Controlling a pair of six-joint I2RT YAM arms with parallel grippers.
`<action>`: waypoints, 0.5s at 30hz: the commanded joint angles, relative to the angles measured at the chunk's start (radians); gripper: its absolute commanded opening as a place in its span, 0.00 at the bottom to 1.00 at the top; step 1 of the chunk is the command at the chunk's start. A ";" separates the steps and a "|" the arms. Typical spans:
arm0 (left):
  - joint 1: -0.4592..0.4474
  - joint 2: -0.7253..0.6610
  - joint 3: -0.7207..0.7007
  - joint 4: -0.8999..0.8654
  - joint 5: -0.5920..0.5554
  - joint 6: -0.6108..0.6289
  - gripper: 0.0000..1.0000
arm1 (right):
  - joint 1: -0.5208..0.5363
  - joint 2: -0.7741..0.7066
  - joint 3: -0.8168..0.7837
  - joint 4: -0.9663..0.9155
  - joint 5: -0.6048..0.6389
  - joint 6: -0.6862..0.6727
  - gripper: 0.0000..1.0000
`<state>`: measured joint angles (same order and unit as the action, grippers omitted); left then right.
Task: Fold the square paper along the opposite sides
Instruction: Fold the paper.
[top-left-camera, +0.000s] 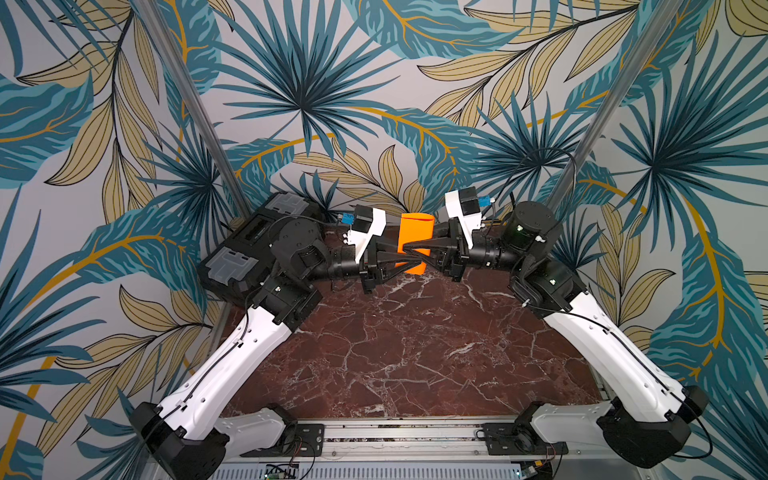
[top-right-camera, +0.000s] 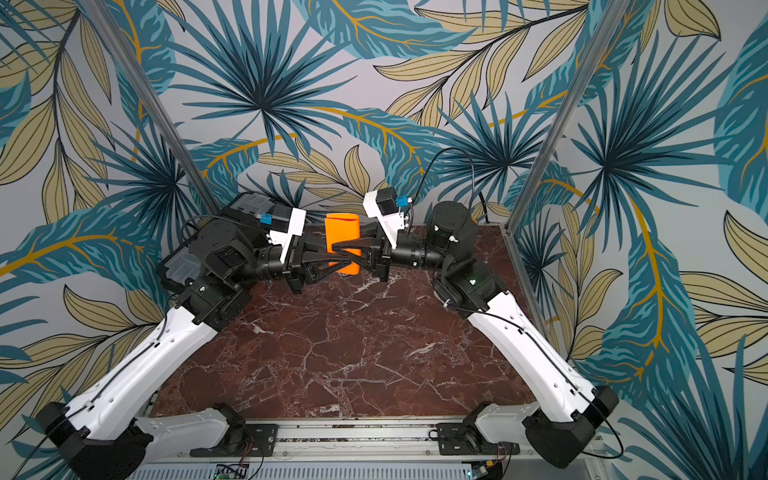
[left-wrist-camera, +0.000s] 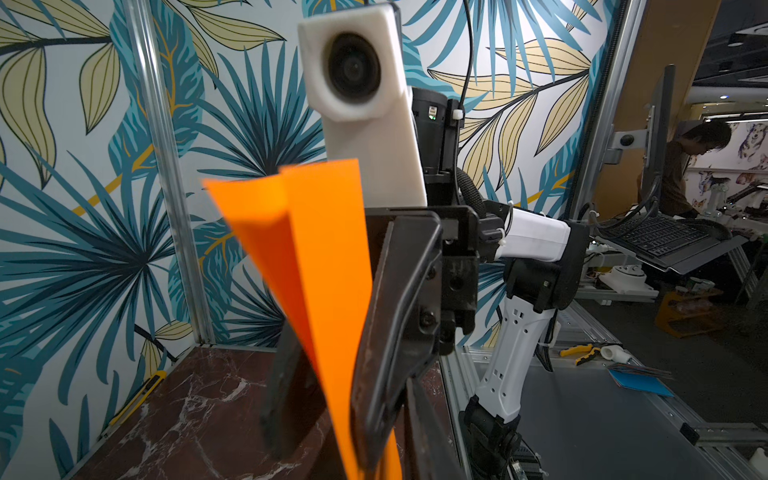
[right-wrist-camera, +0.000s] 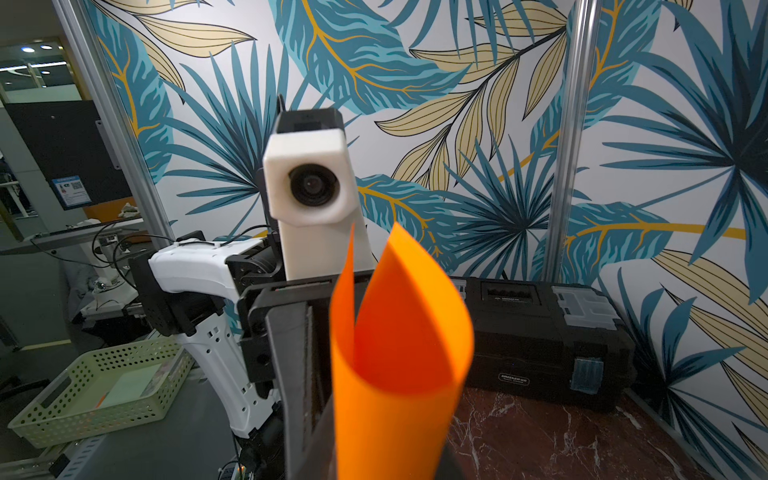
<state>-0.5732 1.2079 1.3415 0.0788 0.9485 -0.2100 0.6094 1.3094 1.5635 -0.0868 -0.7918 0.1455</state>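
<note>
Paper (top-left-camera: 415, 226): where is it?

Up near the back of the table (top-left-camera: 395, 353), between the two arms, standing roughly upright. Both top views show it as a narrow orange strip.

Is it flat?

No. It is bent over on itself into a loose U. From the right wrist, its two layers stand apart at the top, with a rounded bend down one side. From the left wrist, they spread like a V and meet along a line lower down.

Who has it?

Both arms. The right gripper (top-left-camera: 402, 249) reaches in from its side, and its fingers come together in a point on the paper's edge nearer the left arm. The left gripper (top-left-camera: 420, 264) reaches in from the opposite side. Its fingers also taper to a narrow point, pinched on the sheet's lower part. The two sets of fingers cross each other in front of the paper.

How do the tips look?

From above, both pairs look closed together on the sheet. In the right wrist view the paper covers the tips.

Does the paper touch the table?

Its lower end hangs well above the marble.

What else is there?

A black toolbox (top-left-camera: 239, 249) sits at the table's back left corner, behind the left arm and well apart from the paper.
</note>
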 joint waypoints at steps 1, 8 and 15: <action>-0.009 -0.014 -0.005 -0.003 -0.016 0.034 0.15 | -0.002 0.006 0.002 0.028 0.067 0.017 0.22; -0.009 -0.021 -0.006 -0.020 -0.010 0.051 0.19 | -0.002 0.007 0.001 0.030 0.065 0.017 0.22; -0.009 -0.025 -0.005 -0.026 -0.005 0.062 0.20 | -0.001 0.005 0.003 0.032 0.064 0.019 0.22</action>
<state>-0.5732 1.1995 1.3415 0.0689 0.9508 -0.1928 0.6106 1.3094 1.5635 -0.0834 -0.8047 0.1455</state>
